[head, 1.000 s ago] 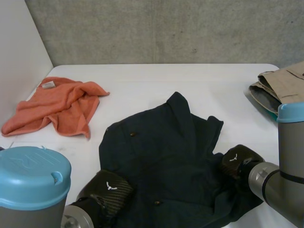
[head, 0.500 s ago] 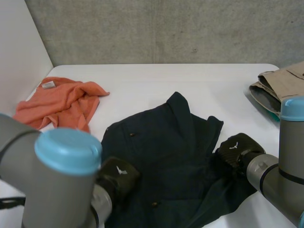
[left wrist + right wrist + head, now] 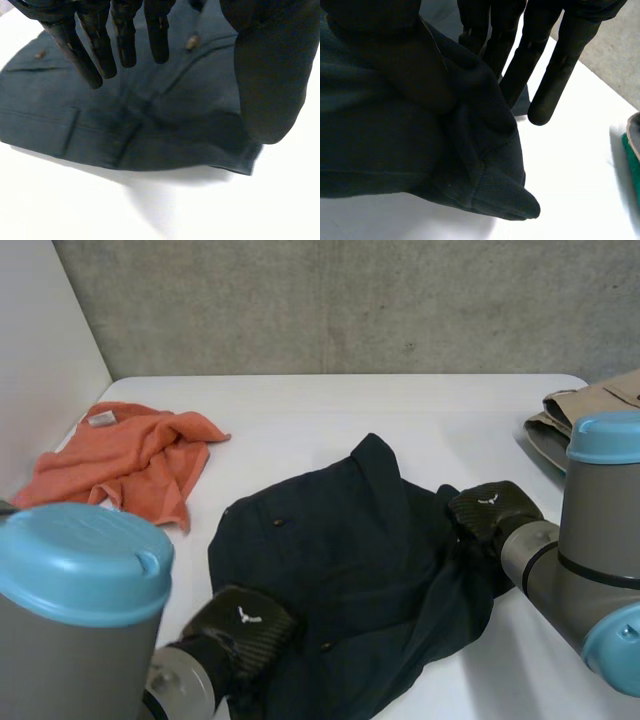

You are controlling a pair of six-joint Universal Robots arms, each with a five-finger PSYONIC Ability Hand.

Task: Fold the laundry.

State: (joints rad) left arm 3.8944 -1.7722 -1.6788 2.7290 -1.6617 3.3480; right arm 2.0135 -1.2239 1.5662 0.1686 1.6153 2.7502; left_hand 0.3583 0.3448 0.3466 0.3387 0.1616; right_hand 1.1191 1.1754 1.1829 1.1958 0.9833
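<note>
Head camera overlooks table (image 3: 330, 410); wrist cameras close over shared dark garment (image 3: 340, 570)

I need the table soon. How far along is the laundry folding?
Barely begun. Done: no finished fold yet; the dark garment lies rumpled. In hand: the right hand pinches its edge, and the left hand is open over its near side. Left: folding it, then the crumpled orange towel.

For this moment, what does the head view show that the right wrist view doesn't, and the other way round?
Head view adds: the orange towel, more of the beige clothes at the white table's right edge, and the left hand at the dark garment's near edge. Right wrist view adds: the right hand pinching a fold of that garment between thumb and fingers. Shared: the garment, the right hand, the table.
</note>
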